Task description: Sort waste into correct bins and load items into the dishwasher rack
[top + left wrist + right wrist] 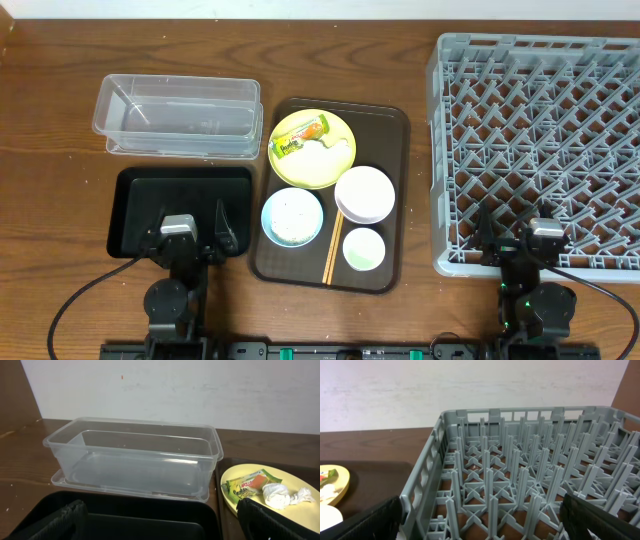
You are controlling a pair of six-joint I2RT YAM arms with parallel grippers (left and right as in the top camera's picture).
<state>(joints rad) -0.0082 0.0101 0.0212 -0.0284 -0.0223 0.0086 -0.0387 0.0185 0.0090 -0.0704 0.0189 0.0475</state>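
From overhead, the left gripper (pixel 188 228) hangs above the black tray (pixel 135 205) and the right gripper (pixel 530 232) above the dishwasher rack (pixel 540 130), at its near edge.

At the left wrist, the jaws are spread wide and empty. The clear tub (pixel 135 460) sits straight ahead. The plate (pixel 235 495) with the wrapper (pixel 250 484) and the white scrap (pixel 280 496) lies beyond the right-hand finger.

At the right wrist, the jaws are released and hold nothing, with the rack pegs ahead of them.
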